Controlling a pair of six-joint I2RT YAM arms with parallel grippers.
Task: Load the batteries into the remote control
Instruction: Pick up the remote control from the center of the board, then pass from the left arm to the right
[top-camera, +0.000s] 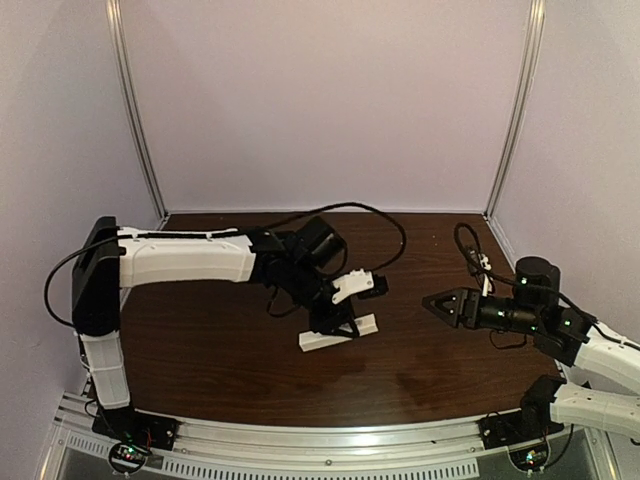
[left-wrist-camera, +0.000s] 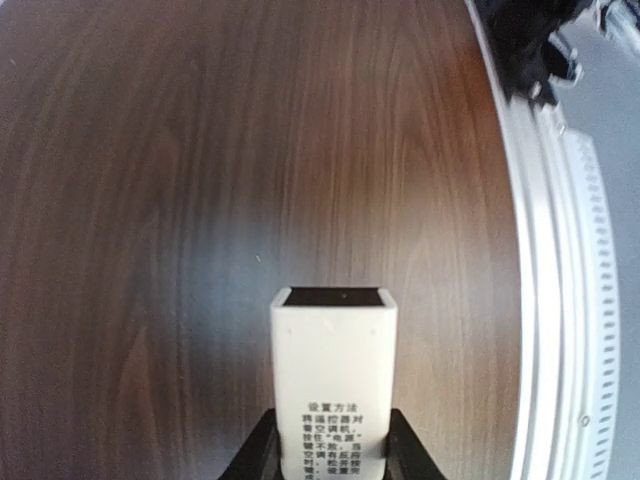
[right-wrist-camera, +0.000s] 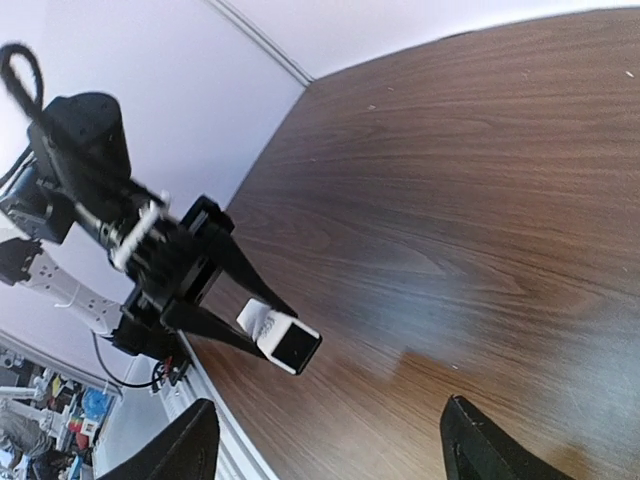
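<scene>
Left wrist view: left gripper (left-wrist-camera: 333, 455) clamped across remote control (left-wrist-camera: 333, 370), printed label toward camera, dark end face pointing away. Judge it light, stiff, slick plastic; keep your hold on long sides, clear of battery recess. Remote sits mid-table (top-camera: 230, 350); resting or lifted, cannot tell. Farther off, right gripper (right-wrist-camera: 330, 410) fingers spread, holding nothing. Batteries unseen in any view; recess hidden.

Overhead plus wrist close-ups (remote (top-camera: 312, 341) shared)
</scene>
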